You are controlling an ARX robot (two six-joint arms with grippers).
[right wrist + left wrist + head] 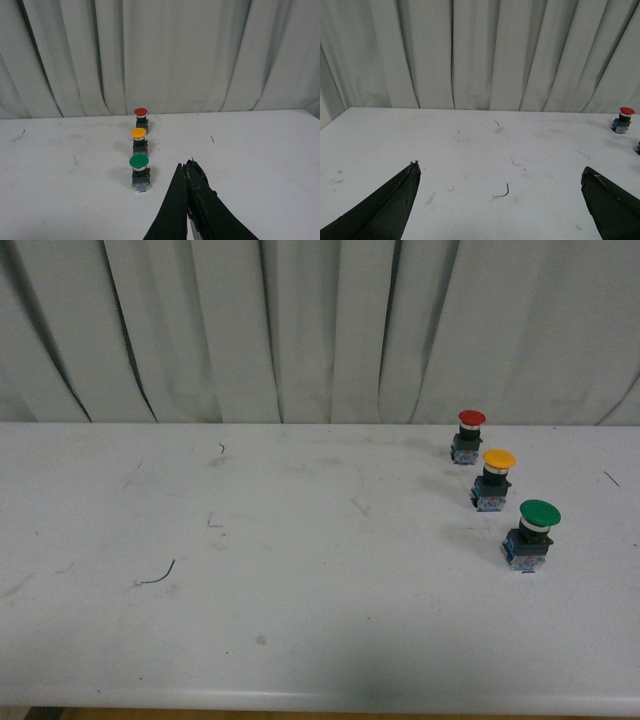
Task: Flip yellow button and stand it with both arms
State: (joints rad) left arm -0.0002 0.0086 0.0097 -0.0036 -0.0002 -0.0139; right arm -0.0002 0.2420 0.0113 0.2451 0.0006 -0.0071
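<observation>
No text, label, brand, number or sign can be read in any of the three views.

From where the body camera looks, neither arm is in the picture — both lie outside its edges. The left gripper shows only as two dark finger tips cut off at the lower border of its wrist view; the arm behind is unseen. A dark fragment at that view's right edge, below the red-capped switch, is too cropped to identify. The right gripper is likewise cut off below (wrist and arm hidden). Base markings on the yellow button are too small to read.
</observation>
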